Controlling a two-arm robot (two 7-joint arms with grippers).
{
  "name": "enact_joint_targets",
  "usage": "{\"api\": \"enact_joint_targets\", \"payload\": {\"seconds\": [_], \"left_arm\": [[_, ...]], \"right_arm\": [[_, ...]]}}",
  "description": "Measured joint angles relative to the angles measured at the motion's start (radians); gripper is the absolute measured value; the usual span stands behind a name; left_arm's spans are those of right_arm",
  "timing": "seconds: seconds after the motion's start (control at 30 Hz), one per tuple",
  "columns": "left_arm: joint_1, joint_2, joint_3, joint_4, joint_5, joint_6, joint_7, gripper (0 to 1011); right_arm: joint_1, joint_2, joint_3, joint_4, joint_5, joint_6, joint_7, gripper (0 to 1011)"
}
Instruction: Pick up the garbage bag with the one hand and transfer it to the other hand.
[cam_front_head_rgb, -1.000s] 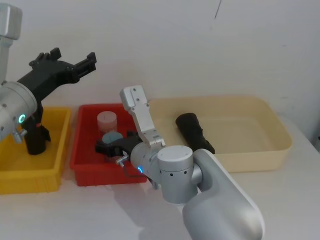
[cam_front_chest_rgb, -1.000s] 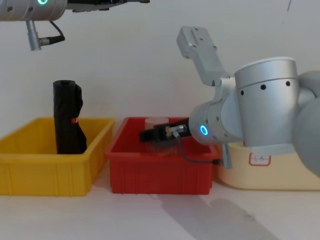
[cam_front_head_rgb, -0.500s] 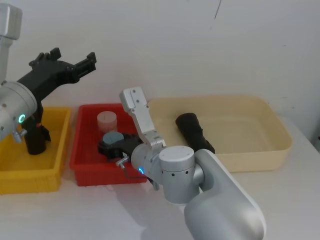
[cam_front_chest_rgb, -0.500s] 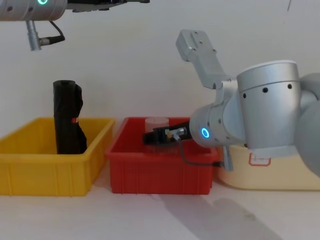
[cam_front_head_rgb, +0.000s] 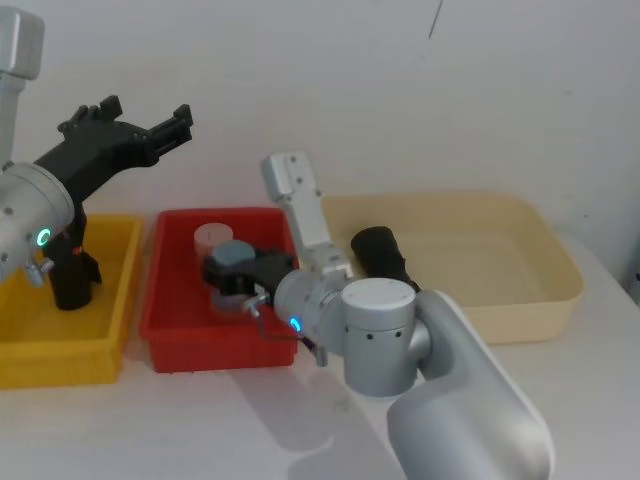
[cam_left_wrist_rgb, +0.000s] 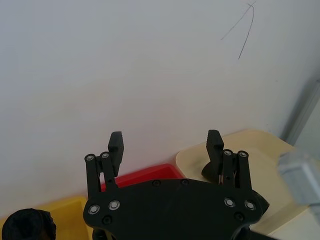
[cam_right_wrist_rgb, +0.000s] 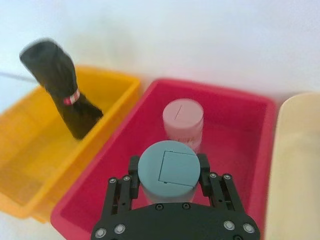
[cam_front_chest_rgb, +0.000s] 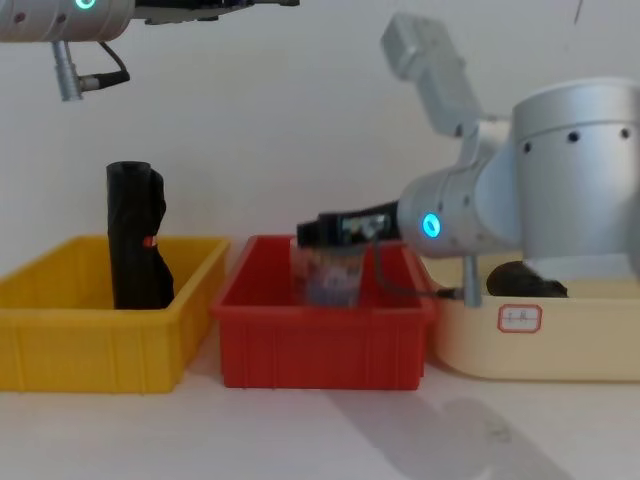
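The garbage bag (cam_front_head_rgb: 378, 250), a plain black roll, lies in the cream tray (cam_front_head_rgb: 520, 255), partly behind my right arm; it also shows as a dark lump (cam_front_chest_rgb: 525, 281) above the tray's rim. My right gripper (cam_front_head_rgb: 228, 272), on the blue-ringed arm, is over the red bin (cam_front_head_rgb: 170, 330) and shut on a blue-lidded jar (cam_right_wrist_rgb: 167, 169), fingers (cam_right_wrist_rgb: 133, 170) on either side. My left gripper (cam_front_head_rgb: 145, 112), on the green-ringed arm, is raised high above the yellow bin and open (cam_left_wrist_rgb: 165, 142), holding nothing.
A black roll with a red mark (cam_front_head_rgb: 68, 275) stands upright in the yellow bin (cam_front_head_rgb: 115, 290). A pink-lidded clear jar (cam_right_wrist_rgb: 183, 120) stands in the red bin. The three containers sit side by side against the white wall.
My right gripper has closed on the blue-lidded jar in the red bin and raised it a little. The left arm has not moved.
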Motion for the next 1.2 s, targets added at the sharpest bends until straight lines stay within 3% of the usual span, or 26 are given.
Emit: {"api": "enact_joint_targets", "payload": {"seconds": [0.3,0.57,0.87,1.07,1.2], "left_arm": [[0.0,0.0,0.0,0.0,0.0,0.0,0.0,1001],[0.0,0.0,0.0,0.0,0.0,0.0,0.0,1001],[0.0,0.0,0.0,0.0,0.0,0.0,0.0,1001],[0.0,0.0,0.0,0.0,0.0,0.0,0.0,1001],[0.0,0.0,0.0,0.0,0.0,0.0,0.0,1001]], "right_arm": [[-0.022,0.006,0.068,-0.105,0.035,-0.001,-0.015,664],[-0.037,0.017,0.153,-0.18,0.068,-0.029,-0.047,663],[-0.046,0.037,0.239,-0.185,0.091,-0.085,-0.08,664],[-0.058,0.06,0.277,-0.15,0.1,-0.15,-0.087,843],[-0.069,0.071,0.282,-0.14,0.102,-0.19,-0.076,936]]}}
